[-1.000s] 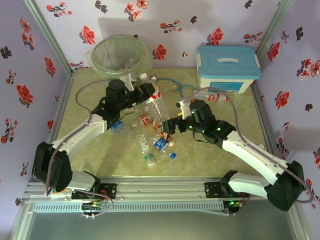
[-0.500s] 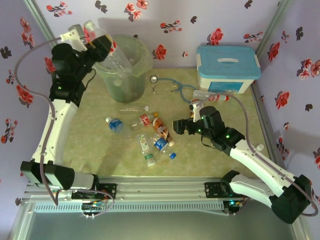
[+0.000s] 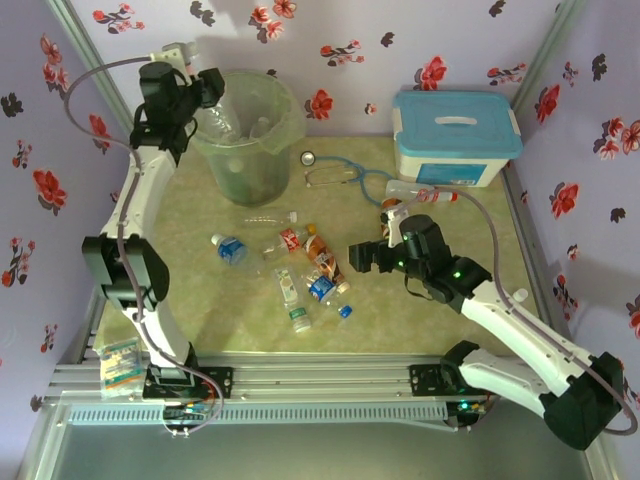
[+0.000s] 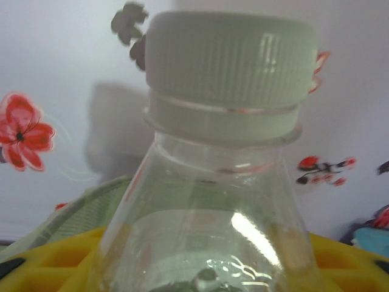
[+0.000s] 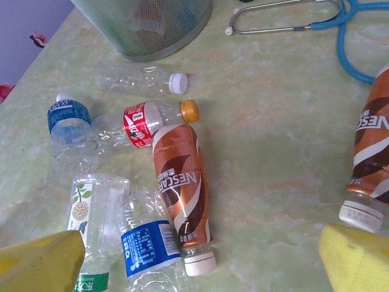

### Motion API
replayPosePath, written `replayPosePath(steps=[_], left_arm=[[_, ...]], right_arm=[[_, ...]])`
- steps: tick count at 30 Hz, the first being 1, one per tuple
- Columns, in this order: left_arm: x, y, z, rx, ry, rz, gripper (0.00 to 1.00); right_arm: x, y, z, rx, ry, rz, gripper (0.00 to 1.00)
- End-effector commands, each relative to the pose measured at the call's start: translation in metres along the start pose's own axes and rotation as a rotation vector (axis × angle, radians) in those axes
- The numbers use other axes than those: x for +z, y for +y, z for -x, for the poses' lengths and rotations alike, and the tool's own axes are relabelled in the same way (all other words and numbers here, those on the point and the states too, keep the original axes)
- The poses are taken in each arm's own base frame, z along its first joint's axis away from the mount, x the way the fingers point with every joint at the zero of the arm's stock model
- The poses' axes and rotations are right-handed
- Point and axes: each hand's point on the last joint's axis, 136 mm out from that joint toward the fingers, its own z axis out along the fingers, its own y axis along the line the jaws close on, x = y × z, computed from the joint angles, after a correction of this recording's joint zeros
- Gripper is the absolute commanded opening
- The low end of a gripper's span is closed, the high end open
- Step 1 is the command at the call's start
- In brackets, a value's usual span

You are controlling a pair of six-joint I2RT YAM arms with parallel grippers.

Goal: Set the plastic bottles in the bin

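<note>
Your tall translucent grey-green bin (image 3: 243, 130) stood far-left on the bench (image 3: 200, 300). From above, your left pincer (image 3: 210, 90) hung over its rim; its wrist camera showed it pinching a clear pale-capped plastic bottle (image 4: 225, 121). Your right pincer (image 5: 200, 255) gaped above a brown coffee bottle (image 5: 181, 182).

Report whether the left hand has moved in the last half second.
Yes. The left hand, shut on a clear bottle, has shifted right toward the left rim of the bin, so the bottle now hangs over its opening.
</note>
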Motion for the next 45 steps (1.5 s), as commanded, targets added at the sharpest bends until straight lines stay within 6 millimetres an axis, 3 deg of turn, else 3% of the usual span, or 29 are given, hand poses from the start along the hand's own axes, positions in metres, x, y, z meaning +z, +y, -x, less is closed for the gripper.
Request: replayPosePath(steps=[1,8,13,15,18,22,26,29,37,39,41,45], left_arm=[[0.006,0.011,0.002,0.132,0.022,0.062,0.55],[0.023,0.010,-0.066,0.144,0.231,-0.028,0.47],[0.029,0.021,-0.118,0.159,0.383,-0.027,0.44],[0.027,0.023,-0.114,0.162,0.360,-0.020,0.42],[0.022,0.015,-0.092,0.157,0.316,-0.026,0.42],[0.013,-0.003,-0.052,0.111,0.223,-0.063,0.42],[0.010,-0.020,-0.037,0.042,0.167,-0.130,0.43],[0.017,-0.018,-0.048,0.013,0.185,-0.136,0.44],[0.040,0.010,-0.132,0.040,0.395,-0.068,0.42],[0.042,0.012,-0.143,0.058,0.426,-0.057,0.42],[0.043,0.011,-0.144,0.055,0.422,-0.059,0.42],[0.041,0.002,-0.119,0.033,0.371,-0.067,0.43]], right_arm=[[-0.004,-0.007,-0.002,0.013,0.001,-0.032,0.99],[0.004,-0.012,-0.008,0.008,0.023,-0.055,0.99],[0.008,-0.014,-0.008,0.003,0.036,-0.066,0.99],[0.009,-0.014,-0.008,-0.001,0.039,-0.070,0.99],[0.010,-0.014,-0.006,-0.003,0.034,-0.073,0.99],[0.013,-0.014,-0.007,0.001,0.035,-0.069,0.99],[0.014,-0.015,-0.010,0.009,0.039,-0.068,0.99],[0.012,-0.017,-0.012,0.009,0.041,-0.074,0.99],[0.007,-0.021,-0.015,-0.003,0.036,-0.095,0.99],[0.008,-0.021,-0.014,-0.002,0.037,-0.098,0.99],[0.008,-0.021,-0.014,-0.004,0.036,-0.097,0.99],[0.011,-0.022,-0.013,-0.002,0.041,-0.101,0.99]])
